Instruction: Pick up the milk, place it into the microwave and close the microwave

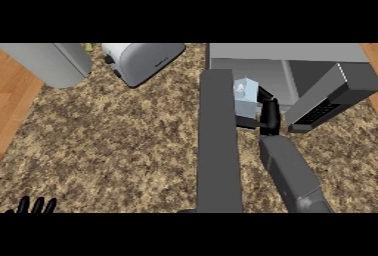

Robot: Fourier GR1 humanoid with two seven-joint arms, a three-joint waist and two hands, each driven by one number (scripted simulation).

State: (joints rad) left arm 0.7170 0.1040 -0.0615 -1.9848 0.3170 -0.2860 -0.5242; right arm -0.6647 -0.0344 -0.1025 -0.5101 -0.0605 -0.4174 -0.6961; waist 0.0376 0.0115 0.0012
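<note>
**A kitchen**

Plainly a kitchen, judged by the speckled brown stone bench (125,145) edged with wood at left. Carries a toaster (144,60) at the back, beside a grey rounded appliance (52,62). Holds a microwave (295,62) at the right rear, its door (328,97) swung open. Has a milk carton (246,92) at the opening.

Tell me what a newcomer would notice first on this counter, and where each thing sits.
The robot's black right hand stands out at centre right, its fingers curled round the small pale blue milk carton at the mouth of the grey microwave, whose dark door hangs open at the left. A rounded silver toaster sits top left on the speckled brown counter.
</note>
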